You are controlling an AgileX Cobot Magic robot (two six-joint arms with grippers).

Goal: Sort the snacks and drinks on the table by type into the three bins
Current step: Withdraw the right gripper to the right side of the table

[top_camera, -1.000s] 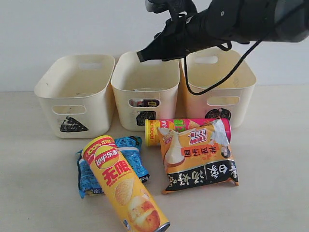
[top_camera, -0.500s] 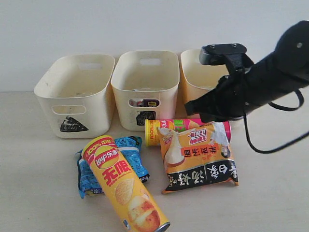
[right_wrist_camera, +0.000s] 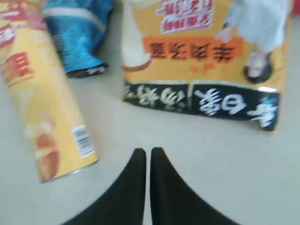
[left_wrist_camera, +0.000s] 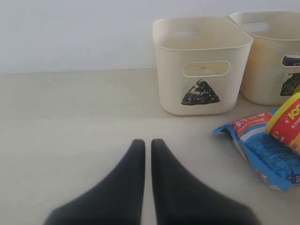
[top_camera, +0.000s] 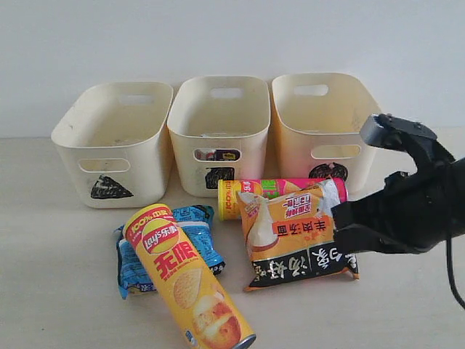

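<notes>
A yellow Lay's can lies on the table, partly over a blue crinkly packet. An orange-and-black bag leans on a pink chip can. Behind stand the triangle bin, square bin and circle bin. A dark purple carton shows through the square bin's handle hole. My right gripper is shut and empty, low beside the bag's right edge; its wrist view has the bag and can ahead of the gripper. My left gripper is shut over bare table.
In the left wrist view the triangle bin stands ahead of the fingers, with the blue packet off to one side. A pale wall rises behind the bins. Bare table lies left of the triangle bin and along the front right.
My right arm has swung from above the square bin down and to the right, ending low beside the orange-and-black bag. Its jaws have closed. The snacks and left gripper have not moved.
</notes>
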